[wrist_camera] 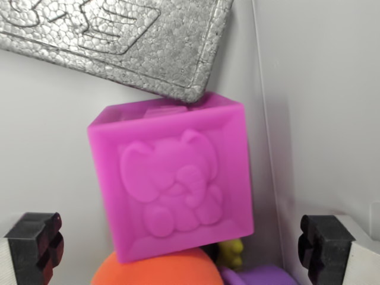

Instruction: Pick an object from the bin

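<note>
The pink block (172,181) with a raised elephant on its face sits in the middle of the frame, inside the pale bin (320,119), and it lies straight ahead of the hand (184,246), between the lines of the two black fingertips (37,240). The fingers stand wide apart at the lower left and lower right corners, holding nothing, and the gap between them looks wider than the block. The block is close to square, so it has no clear long axis; it is turned slightly, its top edge sloping up toward the right of the frame.

Its lower edge rests on or just behind an orange ball (157,270) at the bottom centre, and its upper edge meets a silvery foam slab (119,35) that fills the upper left. To the right of the ball a small yellow thing (233,254) and a purple thing (261,278) peek out; the purple one is cut off by the frame, the yellow one is partly hidden, and too little shows to name them.

The bin's right wall stands just beside the block, which may crowd the right finger in a straight descent. Whether the block lies flat or leans on the ball cannot be told.
</note>
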Controlling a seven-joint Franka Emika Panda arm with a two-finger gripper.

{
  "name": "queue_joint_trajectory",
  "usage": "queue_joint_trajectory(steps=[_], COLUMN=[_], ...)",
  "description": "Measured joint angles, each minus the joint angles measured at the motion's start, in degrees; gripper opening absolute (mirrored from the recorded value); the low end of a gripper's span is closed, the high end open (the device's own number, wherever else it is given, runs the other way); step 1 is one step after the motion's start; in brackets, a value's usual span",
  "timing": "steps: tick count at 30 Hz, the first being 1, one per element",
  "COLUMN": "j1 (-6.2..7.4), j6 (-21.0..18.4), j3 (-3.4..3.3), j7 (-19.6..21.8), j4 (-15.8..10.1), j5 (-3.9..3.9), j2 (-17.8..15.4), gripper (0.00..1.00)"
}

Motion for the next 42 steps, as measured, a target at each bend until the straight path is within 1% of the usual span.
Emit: queue_joint_trajectory(steps=[9, 10, 33, 34, 42], j1=[0.00, 0.00, 0.00, -0.01, -0.01], j6=[0.0, 0.0, 0.0, 0.1, 0.1], j3=[0.00, 0.00, 0.00, -0.03, -0.03], j7=[0.0, 0.0, 0.0, 0.0, 0.0], j4=[0.0, 0.0, 0.0, 0.2, 0.2], j5=[0.00, 0.00, 0.00, 0.00, 0.00], j2=[0.0, 0.0, 0.0, -0.5, -0.5], gripper=[1.00, 0.00, 0.00, 0.00, 0.00])
